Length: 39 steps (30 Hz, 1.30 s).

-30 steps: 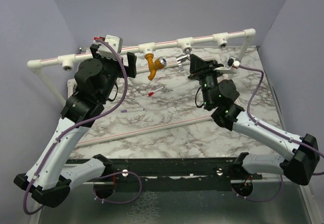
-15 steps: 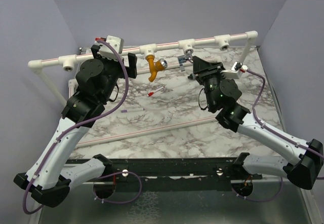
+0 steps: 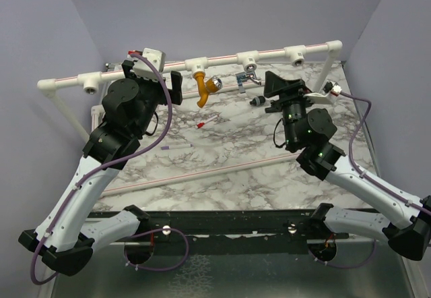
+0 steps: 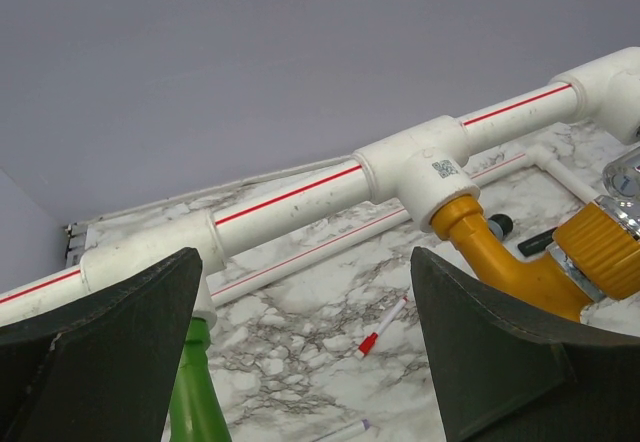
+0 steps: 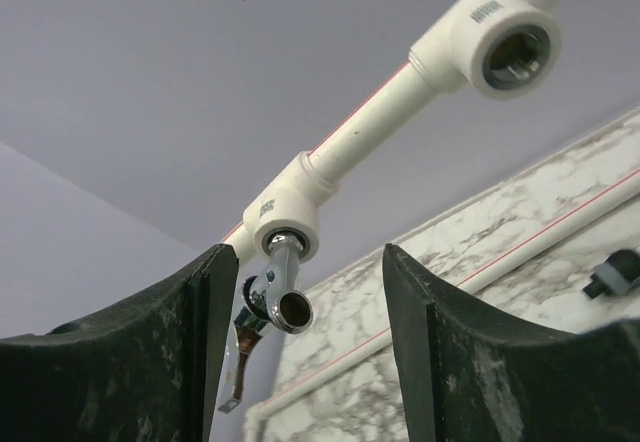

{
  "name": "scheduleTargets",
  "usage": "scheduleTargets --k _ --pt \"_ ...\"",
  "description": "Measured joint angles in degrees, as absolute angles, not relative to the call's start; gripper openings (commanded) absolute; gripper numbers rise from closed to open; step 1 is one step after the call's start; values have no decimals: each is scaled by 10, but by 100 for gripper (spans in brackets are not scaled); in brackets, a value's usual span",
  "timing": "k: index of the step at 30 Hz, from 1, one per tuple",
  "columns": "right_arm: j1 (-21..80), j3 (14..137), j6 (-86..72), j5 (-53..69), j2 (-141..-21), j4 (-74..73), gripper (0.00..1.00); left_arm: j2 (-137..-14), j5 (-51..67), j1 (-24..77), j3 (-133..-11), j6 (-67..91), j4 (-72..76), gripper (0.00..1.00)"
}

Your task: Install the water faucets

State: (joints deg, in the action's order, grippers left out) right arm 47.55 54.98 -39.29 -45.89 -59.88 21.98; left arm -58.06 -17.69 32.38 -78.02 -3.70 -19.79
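The white pipe rail (image 3: 222, 58) runs across the back. A mustard-orange faucet (image 3: 204, 86) (image 4: 520, 262) hangs from one tee. A grey metal faucet (image 3: 247, 77) (image 5: 278, 297) sits in the tee to its right. My right gripper (image 3: 266, 92) (image 5: 303, 262) is open just in front of the grey faucet, which shows close to the left finger; nothing is clamped. My left gripper (image 3: 151, 75) (image 4: 305, 262) is wide open near the rail. A green faucet (image 4: 195, 392) hangs from the tee beside its left finger; the left arm hides it in the top view.
A red-tipped pen (image 3: 207, 121) (image 4: 380, 329) and a purple-tipped pen (image 3: 176, 147) lie on the marble table (image 3: 236, 156). A loose white pipe (image 3: 182, 173) lies diagonally across it. A small black piece (image 3: 256, 101) rests near the right gripper. Two tees stand unfilled.
My right gripper has opened, let go of the grey faucet and drawn back to the right. The faucet stays in its tee. The left arm has not moved.
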Motion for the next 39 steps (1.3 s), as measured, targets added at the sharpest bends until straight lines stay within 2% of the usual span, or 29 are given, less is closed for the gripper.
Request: scheduleTargets --k 6,14,25,33,39 --pt "475 562 -203 -389 -599 227 75 -581 -177 324 -780 -38 -198 87" --pt "475 567 81 -296 -582 218 78 -581 -186 327 -780 -40 -198 87" --pt "475 592 454 -140 -549 67 83 -581 -188 328 -780 -41 -198 87" --pt "475 592 682 -125 -565 33 84 -581 -190 331 -780 -44 -198 87" --pt "475 592 784 -130 -611 34 83 -581 -194 335 -780 -48 -198 87"
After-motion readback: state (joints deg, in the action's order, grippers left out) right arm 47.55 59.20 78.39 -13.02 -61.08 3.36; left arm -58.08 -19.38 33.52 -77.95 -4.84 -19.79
